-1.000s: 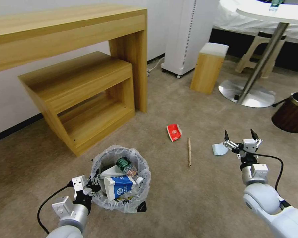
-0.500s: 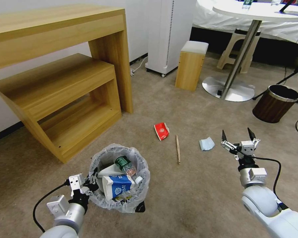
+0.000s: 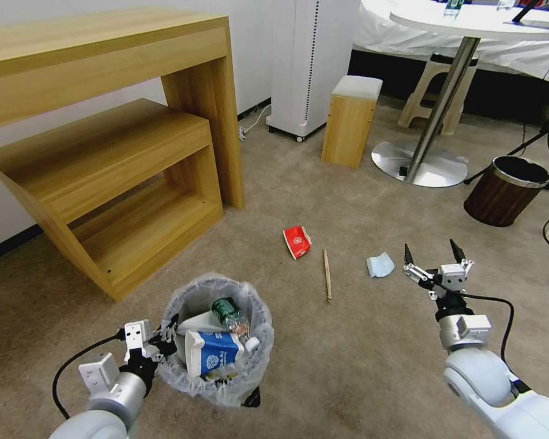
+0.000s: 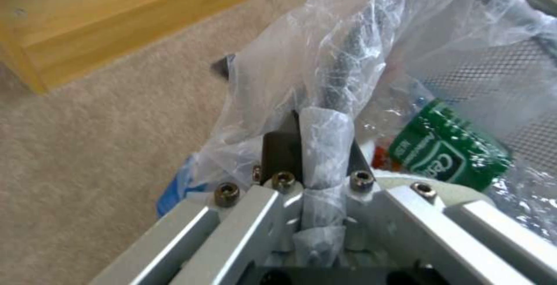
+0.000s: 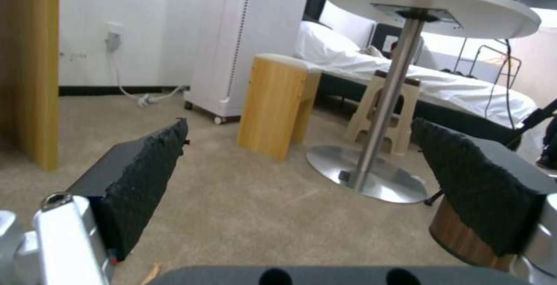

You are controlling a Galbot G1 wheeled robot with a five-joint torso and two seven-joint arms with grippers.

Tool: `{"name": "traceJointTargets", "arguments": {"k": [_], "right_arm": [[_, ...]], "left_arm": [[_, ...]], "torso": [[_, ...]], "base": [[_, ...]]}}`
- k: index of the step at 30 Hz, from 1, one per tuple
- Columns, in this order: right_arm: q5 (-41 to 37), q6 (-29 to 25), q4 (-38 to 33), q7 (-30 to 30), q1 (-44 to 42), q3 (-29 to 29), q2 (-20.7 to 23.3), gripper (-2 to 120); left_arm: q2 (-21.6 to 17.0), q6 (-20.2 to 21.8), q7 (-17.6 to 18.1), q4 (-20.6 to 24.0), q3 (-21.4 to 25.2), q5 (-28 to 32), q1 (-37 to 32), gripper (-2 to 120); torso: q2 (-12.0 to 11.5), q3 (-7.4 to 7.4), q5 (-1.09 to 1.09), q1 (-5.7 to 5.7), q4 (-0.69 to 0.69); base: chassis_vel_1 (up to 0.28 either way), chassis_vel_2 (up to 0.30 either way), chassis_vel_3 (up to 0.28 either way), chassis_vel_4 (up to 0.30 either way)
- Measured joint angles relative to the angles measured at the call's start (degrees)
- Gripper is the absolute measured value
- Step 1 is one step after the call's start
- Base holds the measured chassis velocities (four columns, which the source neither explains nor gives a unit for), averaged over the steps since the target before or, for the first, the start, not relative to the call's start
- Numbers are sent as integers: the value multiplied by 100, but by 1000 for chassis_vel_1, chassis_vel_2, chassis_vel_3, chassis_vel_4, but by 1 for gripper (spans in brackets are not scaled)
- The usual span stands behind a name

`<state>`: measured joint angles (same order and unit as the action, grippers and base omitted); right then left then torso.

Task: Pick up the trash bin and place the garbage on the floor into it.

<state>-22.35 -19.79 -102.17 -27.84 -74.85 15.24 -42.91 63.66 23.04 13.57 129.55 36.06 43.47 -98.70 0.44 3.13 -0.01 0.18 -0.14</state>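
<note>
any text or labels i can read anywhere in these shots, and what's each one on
None can be read in full.
Green-label bottle in the trash bin: white lettering, blurred; a logo that looks like "C" and "e", not legible as a word.
Blue-white carton in the bin: white round logo and small print, too small to read.
Red wrapper on the floor: pale mark, too small to read.
</note>
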Motion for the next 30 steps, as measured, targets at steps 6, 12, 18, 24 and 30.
{"name": "traceJointTargets", "arguments": {"k": [6,12,18,24,30], "right_arm": [[64,-3,-6,65,-29,-5,18,99],[241,-135,117,83,77,-59,-33,100],[331,-177,176,85,97,-74,-75,100],[323,-183,177,225,49,73,-93,98],[323,-211,227,273,38,136,-90,100]], "left_arm": [[-457,150,150,56,198,448,22,0],[-564,170,205,-20,172,567,112,0],[-554,164,198,-84,134,558,125,0],[-470,142,172,-114,50,510,179,0],[-419,123,135,-142,35,443,178,0]], "torso": [[0,0,2,0,-1],[0,0,1,0,0],[0,0,1,0,0],[0,0,1,0,-1],[0,0,1,0,0]], "base": [[0,0,0,0],[0,0,0,0],[0,0,0,0],[0,0,0,0],[0,0,0,0]]}}
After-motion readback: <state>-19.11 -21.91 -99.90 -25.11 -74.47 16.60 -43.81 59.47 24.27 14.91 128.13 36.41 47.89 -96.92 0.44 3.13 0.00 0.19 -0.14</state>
